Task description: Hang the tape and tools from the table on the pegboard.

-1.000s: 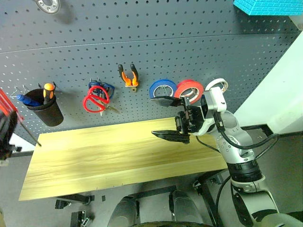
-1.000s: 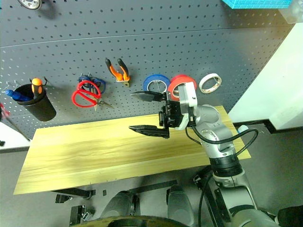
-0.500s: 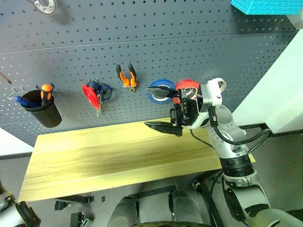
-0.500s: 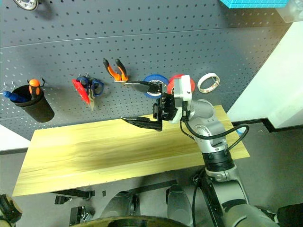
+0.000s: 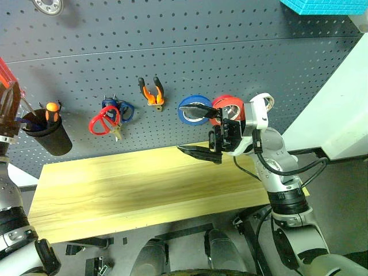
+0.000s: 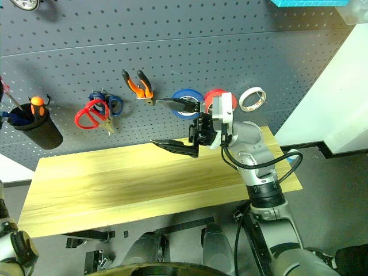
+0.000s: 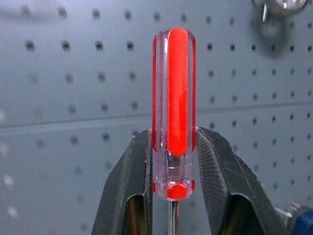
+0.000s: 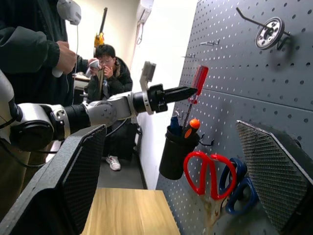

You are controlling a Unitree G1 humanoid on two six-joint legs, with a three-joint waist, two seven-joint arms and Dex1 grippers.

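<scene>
Above the cup (image 5: 50, 135) at the pegboard's (image 5: 190, 52) left edge, the screwdriver (image 7: 173, 112) is clamped in the left gripper (image 7: 172, 171). Over the table's (image 5: 144, 190) right end, the right gripper (image 5: 198, 129) is held wide open and empty, while the tape (image 5: 230, 108), scissors (image 5: 104, 121) and pliers (image 5: 152, 92) are hung on the pegboard.

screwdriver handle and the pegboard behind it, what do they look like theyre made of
The red-handled screwdriver, gripped by the left gripper, has a handle that looks like clear moulded plastic with red strips along its outside: see-through between them, glossy highlights. The shaft below looks like bare metal. The pegboard is probably painted sheet metal: flat matte dark grey with even rows of punched holes, though the look alone leaves that open.
</scene>
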